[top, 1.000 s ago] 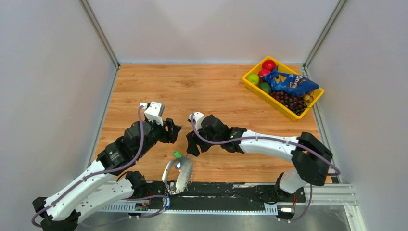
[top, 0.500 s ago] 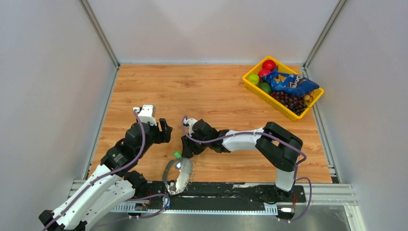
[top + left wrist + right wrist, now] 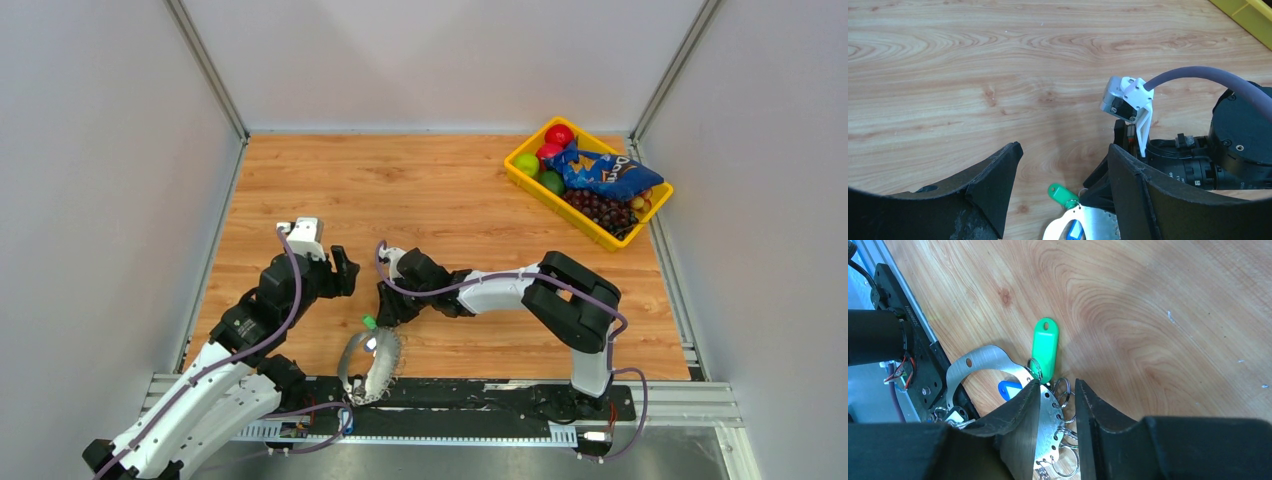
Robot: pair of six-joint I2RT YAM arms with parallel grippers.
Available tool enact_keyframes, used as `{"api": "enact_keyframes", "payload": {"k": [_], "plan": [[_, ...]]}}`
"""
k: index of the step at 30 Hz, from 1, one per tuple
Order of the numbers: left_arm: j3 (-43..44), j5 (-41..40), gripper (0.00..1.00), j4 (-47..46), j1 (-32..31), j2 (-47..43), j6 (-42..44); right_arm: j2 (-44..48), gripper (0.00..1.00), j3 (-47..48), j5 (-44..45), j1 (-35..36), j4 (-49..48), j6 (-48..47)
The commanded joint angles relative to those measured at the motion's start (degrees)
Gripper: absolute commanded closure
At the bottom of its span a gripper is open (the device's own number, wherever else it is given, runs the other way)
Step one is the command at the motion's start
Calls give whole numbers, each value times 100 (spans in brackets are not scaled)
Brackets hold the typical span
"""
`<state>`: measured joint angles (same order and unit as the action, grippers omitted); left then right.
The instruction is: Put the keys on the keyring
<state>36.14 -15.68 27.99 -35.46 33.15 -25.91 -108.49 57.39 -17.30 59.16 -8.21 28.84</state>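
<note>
- Wood-grain table, hemmed in by pale grey walls, carries the scene, with a black rail along its near edge.
- A curved silver metal plate lies at that near edge, partly over the rail. Holes run along one side of it, and small loose rings hang from them.
- A blue-capped key sits inside the plate's curve.
- A green-capped key lies flat on the wood just beyond the plate. The keyring at its near end meets the plate's edge.
- The right gripper hangs directly over the plate's holed side, beside the green-capped key. Its fingers are narrowly parted and nothing is seen pinched between them. Whether the tips touch the metal cannot be told.
- The left gripper sits farther back and to the left of the plate. Its fingers are spread wide and hold nothing, and its camera looks down past them at the green-capped key.
- A yellow tray stands in the far right corner, well apart from the plate. It holds fruit, dark grapes and a blue snack bag.
</note>
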Motion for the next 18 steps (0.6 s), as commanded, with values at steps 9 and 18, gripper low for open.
{"api": "enact_keyframes", "payload": {"k": [9, 18], "plan": [[-30, 141, 25, -215, 90, -44, -79, 156, 77, -160, -140, 31, -181, 139], [-29, 156, 25, -231, 108, -71, -72, 430, 100, -229, 83, 40, -181, -12]]}}
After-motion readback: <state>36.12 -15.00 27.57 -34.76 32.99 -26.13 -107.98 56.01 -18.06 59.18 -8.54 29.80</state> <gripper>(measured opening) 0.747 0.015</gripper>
